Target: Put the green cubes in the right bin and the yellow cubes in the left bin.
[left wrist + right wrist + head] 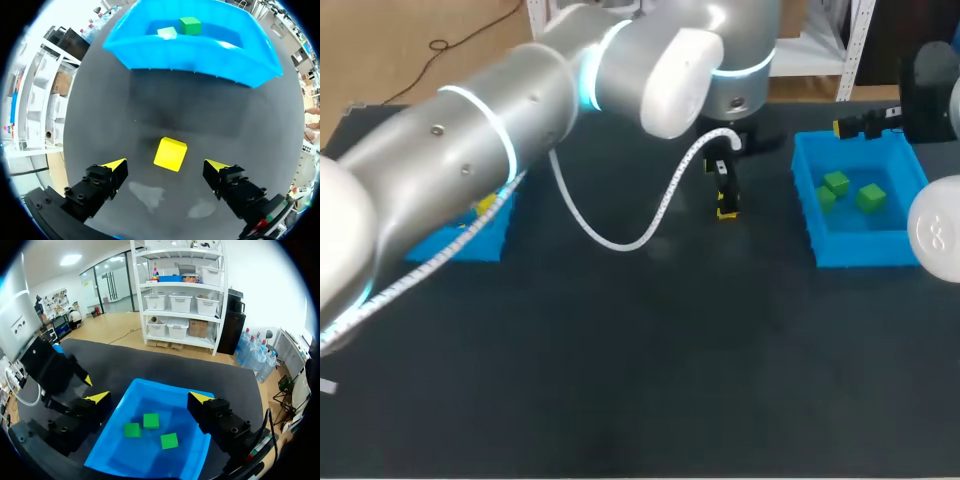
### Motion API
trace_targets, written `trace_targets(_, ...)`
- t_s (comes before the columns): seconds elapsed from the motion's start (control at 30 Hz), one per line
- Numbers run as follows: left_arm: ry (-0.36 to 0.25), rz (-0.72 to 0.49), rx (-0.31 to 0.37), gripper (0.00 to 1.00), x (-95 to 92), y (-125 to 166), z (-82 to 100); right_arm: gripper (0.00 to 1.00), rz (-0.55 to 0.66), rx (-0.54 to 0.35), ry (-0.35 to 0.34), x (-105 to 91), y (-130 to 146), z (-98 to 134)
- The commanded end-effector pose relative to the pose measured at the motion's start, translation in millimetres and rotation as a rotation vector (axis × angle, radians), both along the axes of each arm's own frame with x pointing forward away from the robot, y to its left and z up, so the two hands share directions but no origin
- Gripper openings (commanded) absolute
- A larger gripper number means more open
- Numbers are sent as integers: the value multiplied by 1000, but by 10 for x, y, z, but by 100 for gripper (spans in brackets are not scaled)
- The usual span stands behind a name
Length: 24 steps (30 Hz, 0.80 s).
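Observation:
In the left wrist view a yellow cube (170,154) lies on the dark table between the spread fingers of my left gripper (166,166), which is open and does not touch it. In the head view that gripper (725,198) hangs mid-table, left of the right bin (860,248). Three green cubes (836,182) (870,197) (826,199) lie in this bin. My right gripper (150,397) is open and empty above the bin (165,386), over the green cubes (151,420) (132,430) (169,440). Behind my left arm, the left bin (470,245) is mostly hidden.
A white cable (620,240) loops down from my left arm over the table's middle. From the left wrist, the right bin's wall (190,55) stands just ahead of the yellow cube. Something yellow (485,205) shows in the left bin.

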State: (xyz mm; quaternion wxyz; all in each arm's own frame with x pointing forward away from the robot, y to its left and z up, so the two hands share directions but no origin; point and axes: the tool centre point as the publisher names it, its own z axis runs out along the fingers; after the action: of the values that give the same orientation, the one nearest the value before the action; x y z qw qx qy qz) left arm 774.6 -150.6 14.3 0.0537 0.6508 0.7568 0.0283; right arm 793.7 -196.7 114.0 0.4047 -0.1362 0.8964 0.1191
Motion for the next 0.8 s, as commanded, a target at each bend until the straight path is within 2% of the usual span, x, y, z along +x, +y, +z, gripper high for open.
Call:
trace_targets(0.03,15,-2,45,100,65,-71,-45,100,-2,-2,-1,-4,3,-1)
trace_targets(0.47,10,-26,62,100,74,-164,-138,100,-2,-2,-1,-4,3,-1)
trace_targets(0.5,10,-27,64,92,74,-162,-143,100,-2,-2,-1,-4,3,-1)
trace_targets(0.53,9,-26,64,47,74,-158,-149,100,-2,-2,-1,-4,3,-1)
trace_targets(0.57,2,-24,68,14,75,-152,-156,100,-2,-2,-1,-4,3,-1)
trace_targets(0.6,0,-23,70,0,75,-149,-160,100,-2,-2,-1,-4,3,-1)
trace_targets(0.8,8,-5,71,0,59,-94,-205,100,-2,-2,-1,-4,3,-1)
